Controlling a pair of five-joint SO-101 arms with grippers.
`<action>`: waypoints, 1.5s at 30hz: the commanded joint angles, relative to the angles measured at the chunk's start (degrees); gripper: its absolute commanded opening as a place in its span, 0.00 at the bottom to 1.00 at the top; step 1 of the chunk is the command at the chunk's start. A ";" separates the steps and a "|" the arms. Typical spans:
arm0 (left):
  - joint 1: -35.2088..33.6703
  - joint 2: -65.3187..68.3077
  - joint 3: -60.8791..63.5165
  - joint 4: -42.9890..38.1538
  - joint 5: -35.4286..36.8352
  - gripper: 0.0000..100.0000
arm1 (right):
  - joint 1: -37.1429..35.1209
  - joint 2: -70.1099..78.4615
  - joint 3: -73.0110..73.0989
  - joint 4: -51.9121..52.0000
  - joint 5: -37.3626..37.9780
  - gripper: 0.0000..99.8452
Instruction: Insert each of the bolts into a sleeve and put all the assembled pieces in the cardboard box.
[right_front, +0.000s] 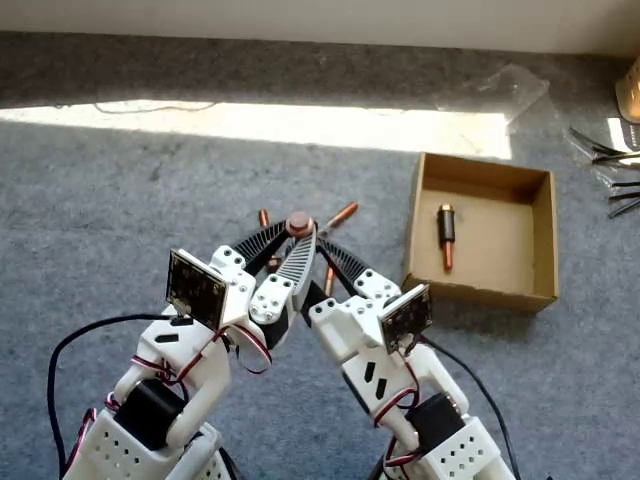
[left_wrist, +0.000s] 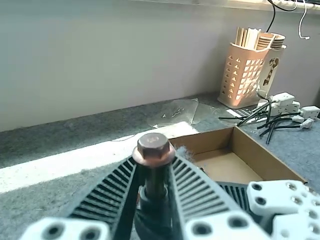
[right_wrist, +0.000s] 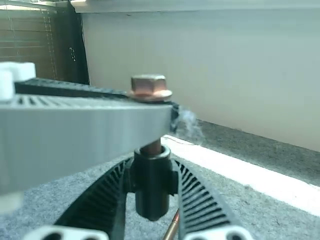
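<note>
The grey carpeted desk (right_front: 120, 200) carries an open cardboard box (right_front: 478, 291) on the right arm's side, with one assembled piece (right_front: 446, 235) lying inside. Mid-desk the hands meet. The left hand (left_wrist: 154, 185) is clamped on a copper bolt (left_wrist: 153, 148) just under its head. The right hand (right_wrist: 151, 205) is clamped on a black sleeve (right_wrist: 151, 185) directly beneath, the shank entering its top. Loose bolts (right_front: 341, 214) lie nearby.
</note>
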 joint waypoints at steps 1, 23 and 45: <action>1.10 0.22 -1.10 -1.76 0.26 0.01 | 1.10 -0.57 6.29 -0.04 0.44 0.00; -0.57 0.40 -1.01 -4.22 0.35 0.01 | 1.10 -0.57 6.29 -0.04 0.44 0.00; -0.92 10.59 -4.79 -4.04 0.44 0.01 | 1.10 -0.57 6.29 -0.04 0.44 0.00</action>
